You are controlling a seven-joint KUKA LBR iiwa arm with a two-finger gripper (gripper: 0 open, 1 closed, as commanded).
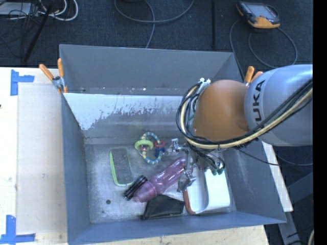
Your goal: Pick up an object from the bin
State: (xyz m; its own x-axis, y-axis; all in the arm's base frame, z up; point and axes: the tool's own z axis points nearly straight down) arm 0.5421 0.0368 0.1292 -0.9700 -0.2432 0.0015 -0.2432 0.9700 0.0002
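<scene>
Take the long bottle (161,181) as your landmark, lying mid-floor in the bin (74,152). Sponge (120,167) is left of it. Ring toy (148,148) lies behind it, flat pouch (164,207) just before it, tray (212,195) right of it.

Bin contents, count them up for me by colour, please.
Grey pad with green edge: 1
Multicoloured ring toy: 1
Purple thing with black end: 1
Black flat thing: 1
White tray with red rim: 1
Total: 5
</scene>
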